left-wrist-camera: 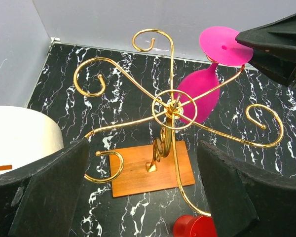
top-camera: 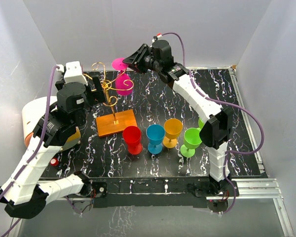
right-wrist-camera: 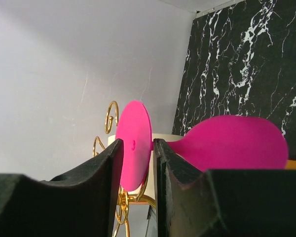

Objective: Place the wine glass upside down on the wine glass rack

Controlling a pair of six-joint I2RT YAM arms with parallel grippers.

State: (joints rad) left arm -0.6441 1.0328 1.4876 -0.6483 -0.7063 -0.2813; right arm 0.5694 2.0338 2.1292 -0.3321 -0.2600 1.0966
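The pink wine glass (top-camera: 123, 84) hangs upside down and tilted on a back arm of the gold wire rack (top-camera: 108, 91), foot (top-camera: 119, 63) uppermost. The rack's orange base (top-camera: 117, 122) sits on the black marbled table. My right gripper (top-camera: 129, 59) is at the foot; in the right wrist view the foot disc (right-wrist-camera: 134, 143) stands in the narrow gap between the fingers of the gripper (right-wrist-camera: 138, 143), and the bowl (right-wrist-camera: 232, 143) is to the right. My left gripper (top-camera: 96, 85) is wide open and empty, just left of the rack, looking down on its hub (left-wrist-camera: 170, 106) and the glass (left-wrist-camera: 200, 96).
Red (top-camera: 132, 138), blue (top-camera: 155, 138), yellow (top-camera: 172, 132) and green (top-camera: 191, 140) goblets stand in a row in front of the rack, with another green one (top-camera: 201, 122) behind. A white cylinder (top-camera: 32, 116) sits at the left edge. White walls enclose the table.
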